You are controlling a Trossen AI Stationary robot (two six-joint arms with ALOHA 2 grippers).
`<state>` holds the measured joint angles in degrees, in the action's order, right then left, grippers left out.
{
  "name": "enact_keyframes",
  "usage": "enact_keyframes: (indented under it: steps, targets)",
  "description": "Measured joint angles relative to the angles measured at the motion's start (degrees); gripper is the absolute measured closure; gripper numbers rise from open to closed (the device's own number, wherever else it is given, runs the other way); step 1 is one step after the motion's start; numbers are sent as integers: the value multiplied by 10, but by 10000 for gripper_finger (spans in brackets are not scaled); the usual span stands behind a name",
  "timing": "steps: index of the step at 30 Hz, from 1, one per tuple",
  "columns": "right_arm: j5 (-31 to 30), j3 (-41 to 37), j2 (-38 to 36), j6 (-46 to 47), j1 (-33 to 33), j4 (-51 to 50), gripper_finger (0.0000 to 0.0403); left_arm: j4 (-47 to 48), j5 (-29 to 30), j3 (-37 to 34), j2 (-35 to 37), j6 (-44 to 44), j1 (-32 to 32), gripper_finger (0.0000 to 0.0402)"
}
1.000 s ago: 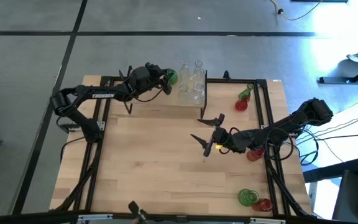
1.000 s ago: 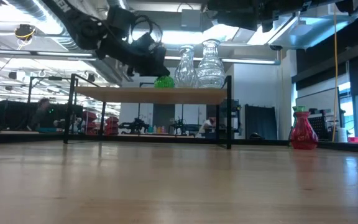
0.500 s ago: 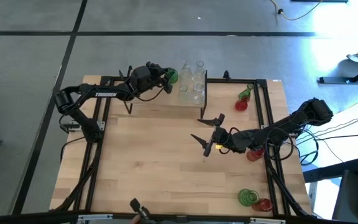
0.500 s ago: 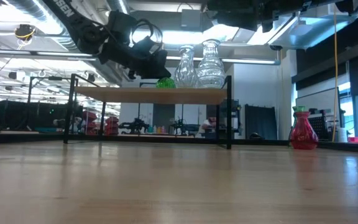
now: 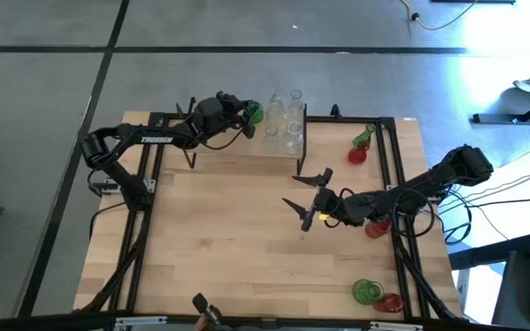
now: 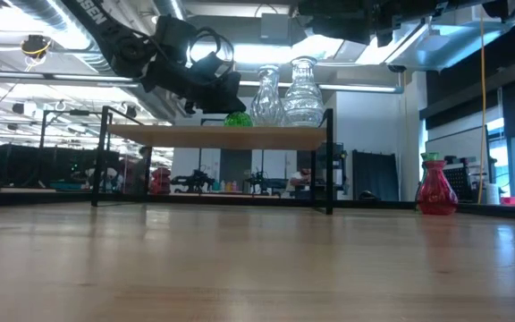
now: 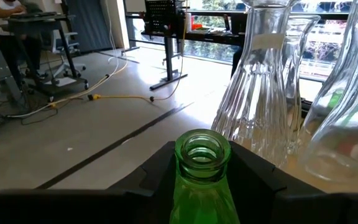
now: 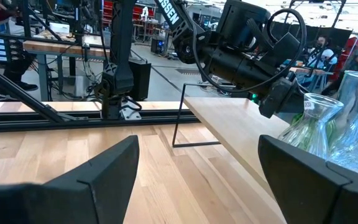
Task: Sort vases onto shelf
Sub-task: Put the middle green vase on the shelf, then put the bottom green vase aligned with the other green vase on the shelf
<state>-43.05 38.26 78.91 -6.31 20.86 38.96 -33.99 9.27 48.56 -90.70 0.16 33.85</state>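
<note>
At about five o'clock on the table (image 5: pixel 247 239), near its front edge, a green vase (image 5: pixel 367 291) and a red vase (image 5: pixel 390 302) lie side by side, touching or nearly so. Farther in, toward three o'clock, the right gripper (image 5: pixel 304 196) hangs over bare wood with its two fingers spread wide and nothing between them; its wrist view shows the same gap, looking across toward the shelf (image 8: pixel 241 134). Just behind that gripper, along its arm, another red vase (image 5: pixel 376 227) shows partly under the arm. At roughly one o'clock a red vase (image 5: pixel 356 154) and a green vase (image 5: pixel 363 139) rest close together on the tabletop, apart from the shelf; in the low view a red vase (image 6: pixel 435 186) stands upright at the right. Toward twelve o'clock, at the back of the table, the shelf (image 6: pixel 222 137) stands on thin black legs. On its right end a group of clear vases (image 5: pixel 284 122) stands upright, two of them rising side by side in the low view (image 6: pixel 285 94). Immediately to their left, the left gripper (image 5: pixel 247 115) reaches in over the shelf from nine o'clock and is part open round the neck of a green vase on the shelf (image 5: pixel 254 113). Its wrist view shows the green neck (image 7: pixel 202 167) upright between the dark fingers (image 7: pixel 154 177), with the clear vases (image 7: pixel 260 87) just beyond; in the low view the green body (image 6: pixel 237 118) sits on the shelf board.
</note>
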Motion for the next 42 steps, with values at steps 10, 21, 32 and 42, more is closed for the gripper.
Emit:
enact_keyframes:
  steps: [10,21,32,42]
  targets:
    - [0,0,0,0,0,0,87,2,0,0,0,0,-2,227]
    - [1,0,0,0,0,0,87,58,1,-1,114,5,-21,221]
    - [1,0,0,3,0,-1,87,245,-163,0,224,-6,-142,221]
    - [5,0,1,-36,1,45,87,216,-123,-73,224,-30,-346,223]
